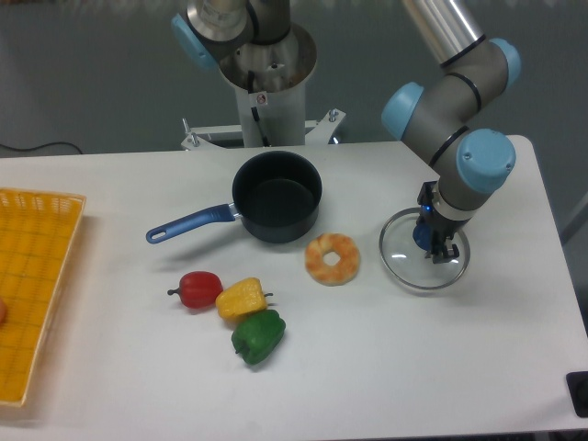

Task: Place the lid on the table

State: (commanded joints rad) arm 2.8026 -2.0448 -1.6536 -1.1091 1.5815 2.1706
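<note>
The lid (404,260), a clear glass disc with a thin metal rim, lies flat on the white table (386,367) at the right, beside the pineapple slice. My gripper (434,246) points straight down over the lid's centre, its dark fingers around the small blue knob, which is mostly hidden by them. I cannot tell whether the fingers still press on the knob or stand slightly apart from it.
The dark blue saucepan (276,196) stands uncovered at the middle back, handle to the left. An orange pineapple slice (333,259) lies between pot and lid. Red (197,288), yellow (241,298) and green (258,336) peppers lie in front. A yellow mesh basket (32,276) is at the left edge.
</note>
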